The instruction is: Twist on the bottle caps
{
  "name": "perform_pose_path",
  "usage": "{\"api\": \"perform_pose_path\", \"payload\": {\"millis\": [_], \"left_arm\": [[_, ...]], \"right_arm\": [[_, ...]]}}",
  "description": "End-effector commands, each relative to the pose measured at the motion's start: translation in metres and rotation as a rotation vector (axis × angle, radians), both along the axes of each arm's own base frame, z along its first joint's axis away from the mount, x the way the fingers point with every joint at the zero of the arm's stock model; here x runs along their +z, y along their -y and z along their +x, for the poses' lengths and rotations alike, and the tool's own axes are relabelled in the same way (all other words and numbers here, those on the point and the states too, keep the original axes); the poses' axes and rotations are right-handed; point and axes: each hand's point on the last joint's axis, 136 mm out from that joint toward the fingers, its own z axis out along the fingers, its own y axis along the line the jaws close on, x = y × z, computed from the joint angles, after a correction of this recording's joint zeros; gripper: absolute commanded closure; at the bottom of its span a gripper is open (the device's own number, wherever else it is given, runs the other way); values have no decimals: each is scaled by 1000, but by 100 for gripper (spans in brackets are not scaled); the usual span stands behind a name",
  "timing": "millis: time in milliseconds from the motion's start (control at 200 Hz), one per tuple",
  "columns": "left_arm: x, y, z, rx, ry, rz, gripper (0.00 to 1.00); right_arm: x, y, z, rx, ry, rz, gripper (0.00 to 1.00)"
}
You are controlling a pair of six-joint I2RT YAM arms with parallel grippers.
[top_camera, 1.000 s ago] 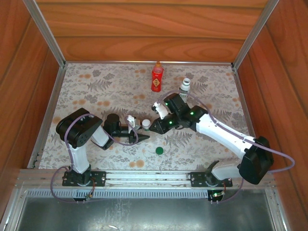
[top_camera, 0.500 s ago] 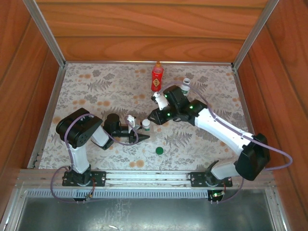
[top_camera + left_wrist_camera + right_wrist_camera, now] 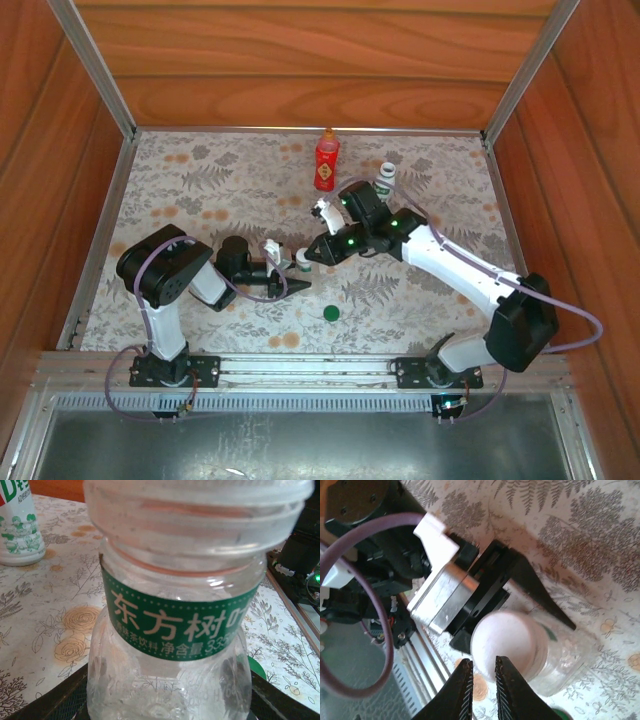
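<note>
Overhead, left-wrist and right-wrist views of a table [image 3: 200, 190] covered in a fern-and-flower print and walled with wood panels. The clear bottle [image 3: 300, 266], with a green band of white lettering around its shoulder, stands upright in the middle of the table, a little nearer the arm bases than the far wall. The left gripper [image 3: 297, 272] reaches in from the left, lying low over the table. Its jaws are around the lower body of the clear bottle, one dark finger [image 3: 60, 702] on each side, as the left-wrist view shows. A white cap [image 3: 505, 645] sits on the bottle's neck; how far it is threaded on cannot be judged. The right gripper [image 3: 308, 257] hangs over the bottle from the right and points down at the cap. In the right-wrist view its two ridged fingers [image 3: 462, 692] are drawn almost together, with a thin slit between them and nothing gripped. Their tips lie over the near edge of the cap, and contact cannot be confirmed. A green cap [image 3: 331, 312] lies loose on the table just beside the clear bottle, on the side nearer the arm bases. The red bottle [image 3: 326, 160] stands upright near the far wall. The white bottle [image 3: 385, 180], with a green printed label, stands to its right, well apart from the clear bottle.
</note>
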Motion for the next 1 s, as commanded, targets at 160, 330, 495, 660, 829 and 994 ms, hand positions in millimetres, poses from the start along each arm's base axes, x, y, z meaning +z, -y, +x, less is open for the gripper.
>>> {"api": "perform_pose_path", "payload": {"millis": [160, 330, 495, 660, 829, 994], "left_arm": [[6, 1, 4, 5, 9, -14, 39], [12, 1, 8, 58, 63, 4, 42], [22, 3, 6, 78, 161, 72, 42], [22, 4, 0, 70, 287, 218, 42], [32, 2, -6, 59, 334, 250, 42], [38, 1, -10, 51, 353, 253, 42]], "right_arm": [[9, 17, -22, 37, 7, 12, 79], [25, 28, -27, 166, 214, 13, 55], [35, 49, -25, 287, 472, -71, 41], [43, 56, -25, 447, 667, -129, 33], [42, 46, -31, 669, 828, -225, 28], [37, 31, -35, 816, 851, -274, 27]]}}
